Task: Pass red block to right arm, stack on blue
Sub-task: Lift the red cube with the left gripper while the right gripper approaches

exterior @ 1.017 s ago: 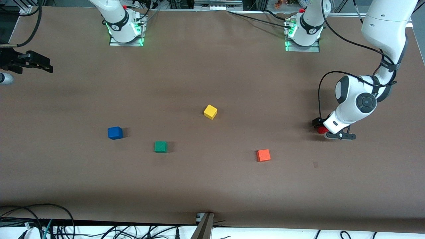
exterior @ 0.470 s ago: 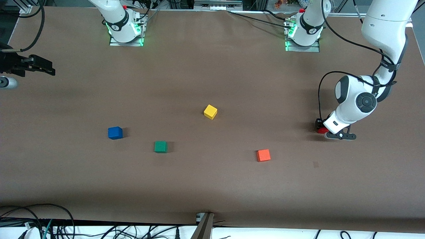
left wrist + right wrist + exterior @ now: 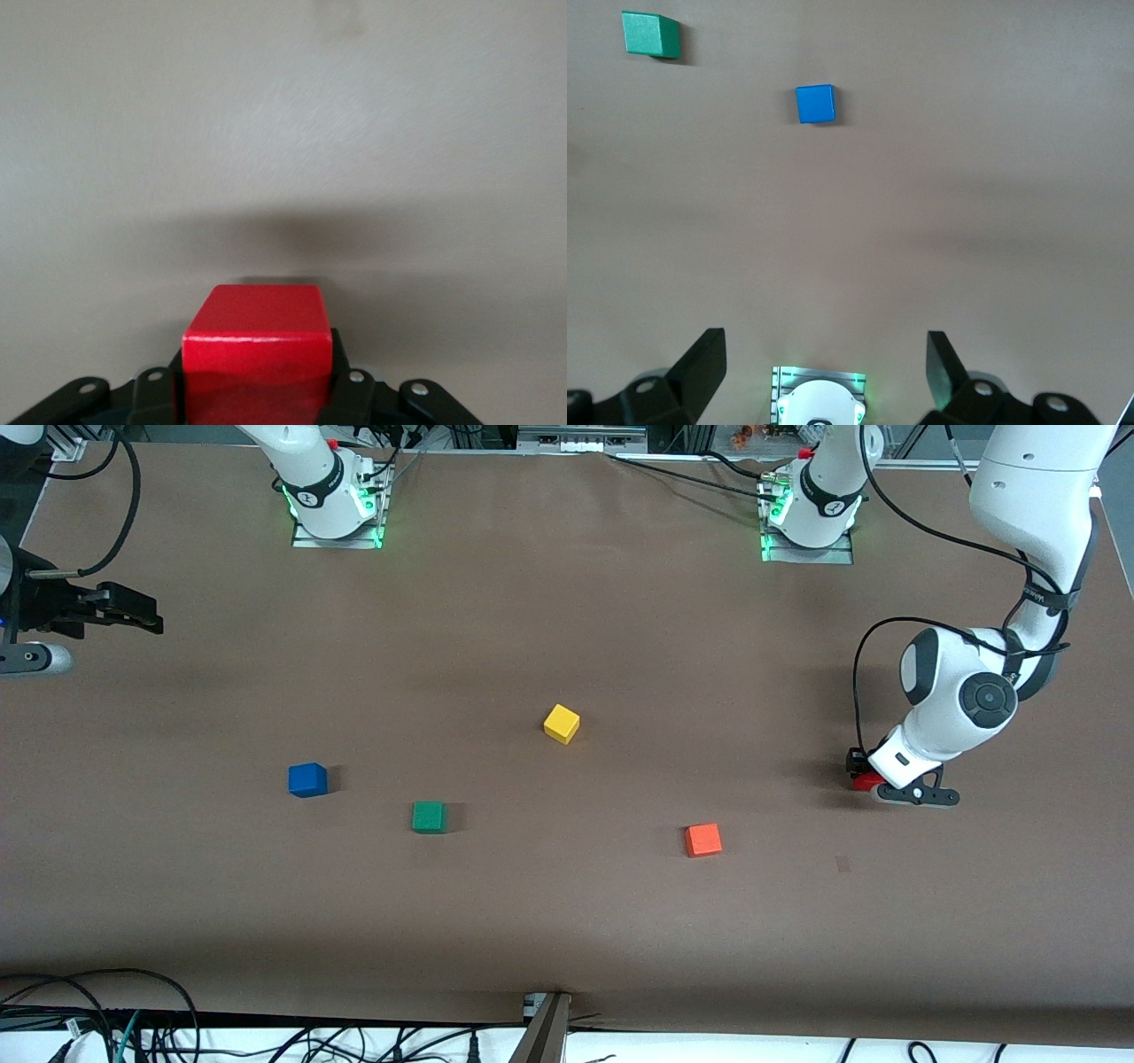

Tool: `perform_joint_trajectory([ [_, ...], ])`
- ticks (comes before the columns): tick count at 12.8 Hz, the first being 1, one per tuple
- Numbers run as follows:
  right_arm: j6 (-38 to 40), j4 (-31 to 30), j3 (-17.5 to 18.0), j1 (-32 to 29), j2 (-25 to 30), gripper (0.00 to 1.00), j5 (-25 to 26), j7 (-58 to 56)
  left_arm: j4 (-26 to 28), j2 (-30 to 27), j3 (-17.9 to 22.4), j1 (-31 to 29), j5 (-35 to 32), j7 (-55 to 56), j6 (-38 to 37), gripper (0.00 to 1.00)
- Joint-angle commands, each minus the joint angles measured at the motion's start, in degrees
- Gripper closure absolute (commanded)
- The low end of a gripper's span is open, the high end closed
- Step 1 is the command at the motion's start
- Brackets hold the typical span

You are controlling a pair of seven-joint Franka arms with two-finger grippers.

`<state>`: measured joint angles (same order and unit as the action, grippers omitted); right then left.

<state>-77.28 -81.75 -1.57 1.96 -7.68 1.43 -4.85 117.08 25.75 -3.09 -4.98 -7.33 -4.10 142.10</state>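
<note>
The left gripper (image 3: 861, 772) is down at the table (image 3: 567, 921), toward the left arm's end. Its fingers (image 3: 353, 390) sit close on two sides of the red block (image 3: 257, 341), and the black pads touch the block's side faces. So the gripper is closed on the block, only as wide as the block itself. In the front view only a small red part of the block (image 3: 863, 782) shows under the white wrist. I cannot tell if the block rests on the table or is lifted a little; a dark shadow lies on the surface just beside it.

The right gripper (image 3: 133, 609) is in the air over the right arm's end of the table. Its two fingers (image 3: 700, 367) are spread wide apart, and nothing is between them.

The blue block (image 3: 307, 779) lies on the table toward the right arm's end, well apart from the red block. The green block (image 3: 429, 817) is near it, a little nearer to the front camera. The yellow block (image 3: 562, 724) sits about in the middle of the table. The orange block (image 3: 703, 840) lies between the green block and the red block, nearer to the front camera than both. No two blocks touch.
</note>
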Motion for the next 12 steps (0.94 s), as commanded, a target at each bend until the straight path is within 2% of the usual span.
perform_joint_trajectory([
  [1,0.3,0.1,0.0,0.1,-0.4,0.0,0.1,0.2,-4.2,-4.3,-2.9,-0.6,-0.1,-3.3,-9.6,0.87],
  [2,0.4,0.1,0.0,0.1,-0.8,0.0,0.0,-0.2,-6.4,-4.7,-3.6,-0.6,1.5,-3.6,-13.0,0.85],
  [5,0.5,0.1,0.1,0.2,-1.1,0.0,-1.8,-0.3,-15.6,-4.4,-4.2,-0.6,9.3,-10.1,-24.8,0.86],
  [8,0.8,-0.2,0.1,0.4,-2.0,0.0,-2.2,-0.8,-19.9,-4.2,-4.2,-0.6,16.5,-16.3,-26.6,0.87],
  [10,0.6,-0.2,0.1,2.6,-2.4,0.0,-2.5,0.2,-20.9,-4.0,-4.2,-0.3,25.0,-26.9,-26.4,0.88],
  [12,0.0,-0.1,0.1,3.2,-4.5,0.0,-8.2,0.7,-22.9,-3.2,-4.3,0.3,31.6,-36.9,-26.6,0.89],
])
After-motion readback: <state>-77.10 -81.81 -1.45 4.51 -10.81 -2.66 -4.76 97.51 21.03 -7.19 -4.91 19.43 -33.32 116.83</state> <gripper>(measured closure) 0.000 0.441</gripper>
